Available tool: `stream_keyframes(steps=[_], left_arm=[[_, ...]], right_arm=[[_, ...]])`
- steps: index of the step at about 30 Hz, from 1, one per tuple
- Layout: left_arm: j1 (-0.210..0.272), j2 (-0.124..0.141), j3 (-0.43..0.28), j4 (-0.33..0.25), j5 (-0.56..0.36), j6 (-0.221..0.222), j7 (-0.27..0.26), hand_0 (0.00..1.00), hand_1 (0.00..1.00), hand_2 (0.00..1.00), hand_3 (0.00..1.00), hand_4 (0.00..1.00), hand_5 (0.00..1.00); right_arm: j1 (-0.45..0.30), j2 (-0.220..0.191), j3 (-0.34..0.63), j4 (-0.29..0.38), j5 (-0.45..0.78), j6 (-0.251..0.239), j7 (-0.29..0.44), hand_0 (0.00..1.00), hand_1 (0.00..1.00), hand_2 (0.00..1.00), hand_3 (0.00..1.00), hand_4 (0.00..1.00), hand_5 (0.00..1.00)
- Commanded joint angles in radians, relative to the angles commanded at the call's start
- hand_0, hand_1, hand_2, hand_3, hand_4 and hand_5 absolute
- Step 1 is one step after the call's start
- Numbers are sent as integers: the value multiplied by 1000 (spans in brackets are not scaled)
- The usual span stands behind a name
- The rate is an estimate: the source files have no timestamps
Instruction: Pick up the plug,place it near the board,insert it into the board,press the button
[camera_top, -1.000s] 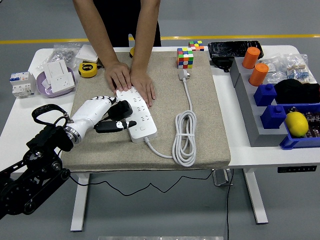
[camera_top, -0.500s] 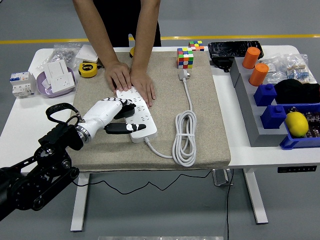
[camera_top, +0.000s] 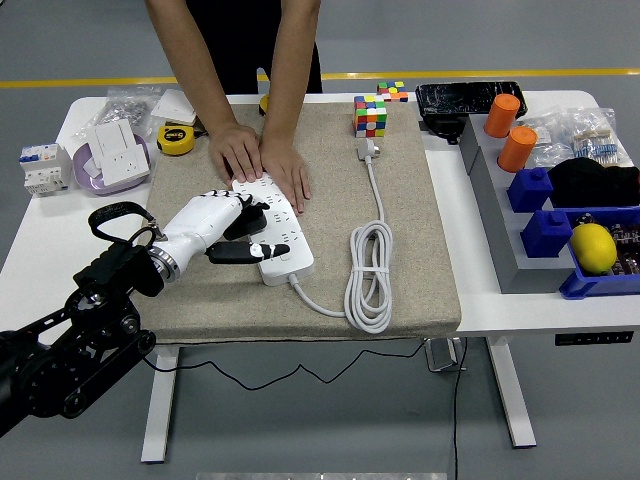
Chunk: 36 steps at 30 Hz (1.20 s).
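Left hand clamped on black plug over white board; coiled cord beside.

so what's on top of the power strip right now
The person's two hands press flat on the far end of the power strip. The robot's left hand covers its near left side with a black plug; whether the plug is seated is hidden.

Left hand in over the strip

The left hand has barely moved, its fingers still over the power strip.
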Motion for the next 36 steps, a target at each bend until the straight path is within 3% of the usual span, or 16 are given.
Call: stream_keyframes(steps=[25,28,32,33,36], left_arm=[[-3,3,13,6,-4,-3,-1,881,881,825,806,998,948],[1,4,-6,-28,5,4,-7,881,881,824,803,998,947],[13,-7,-62,-115,26,14,-7,881,881,824,803,998,947],[19,-12,-76,-141,16,20,-6,861,877,812,799,998,816],[39,-30,-98,-231,-88,37,3,861,877,812,799,998,816]], right_arm=[[0,0,4,0,0,-1,-1,806,722,714,692,998,800],[1,1,3,0,1,0,0,805,722,714,695,998,801],[1,1,3,0,0,-1,-1,805,722,714,695,998,801],[0,1,4,0,-1,-1,-1,806,722,714,695,998,803],[-2,1,3,0,-1,-1,-1,806,722,714,695,998,803]])
